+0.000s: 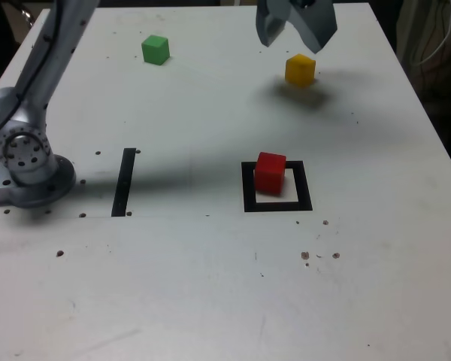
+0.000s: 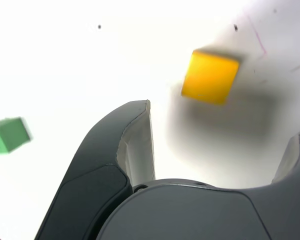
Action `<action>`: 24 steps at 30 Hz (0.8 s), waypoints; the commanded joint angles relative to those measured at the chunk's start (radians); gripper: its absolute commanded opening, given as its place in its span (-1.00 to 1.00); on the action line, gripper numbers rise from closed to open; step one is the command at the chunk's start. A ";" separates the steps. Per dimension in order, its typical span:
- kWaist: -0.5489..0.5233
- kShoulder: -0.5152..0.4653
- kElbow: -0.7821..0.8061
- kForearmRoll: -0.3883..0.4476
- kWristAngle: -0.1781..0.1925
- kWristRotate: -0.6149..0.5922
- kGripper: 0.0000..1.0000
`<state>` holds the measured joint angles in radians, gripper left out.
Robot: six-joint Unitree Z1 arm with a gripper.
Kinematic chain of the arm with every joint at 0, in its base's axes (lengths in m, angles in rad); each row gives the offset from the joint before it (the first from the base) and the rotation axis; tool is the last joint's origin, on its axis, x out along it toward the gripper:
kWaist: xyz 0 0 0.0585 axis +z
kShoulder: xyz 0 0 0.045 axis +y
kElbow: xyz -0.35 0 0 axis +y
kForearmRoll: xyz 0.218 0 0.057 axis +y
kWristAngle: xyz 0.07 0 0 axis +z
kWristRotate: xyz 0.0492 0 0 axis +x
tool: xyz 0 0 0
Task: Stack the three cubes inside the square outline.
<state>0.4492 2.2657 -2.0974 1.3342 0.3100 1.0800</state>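
Observation:
A red cube [image 1: 270, 171] rests inside the black square outline [image 1: 246, 197], near its far edge. The yellow cube [image 1: 300, 69] sits on the table at the back, toward the exterior view's right; it also shows in the wrist view [image 2: 210, 76]. The green cube [image 1: 155, 50] lies at the back, toward the exterior view's left, and appears blurred in the wrist view [image 2: 9, 135]. My gripper [image 1: 295, 39] hangs open above and slightly in front of the yellow cube, nothing between its fingers [image 2: 132, 145].
The arm's grey base [image 1: 26, 162] stands at the exterior view's left. A thin black strip [image 1: 124, 181] lies on the white table between the base and the outline. Small dark specks dot the table [image 1: 210, 301].

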 commanded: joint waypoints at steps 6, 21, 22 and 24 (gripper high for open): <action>0.029 0.074 -0.037 -0.012 -0.002 0.046 0.84; 0.026 0.140 -0.048 -0.014 -0.071 0.068 0.61; 0.027 0.143 -0.049 -0.013 -0.070 0.067 0.58; 0.029 0.147 -0.056 -0.011 -0.066 0.067 0.49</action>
<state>0.4749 2.4083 -2.1426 1.3214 0.2392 1.1477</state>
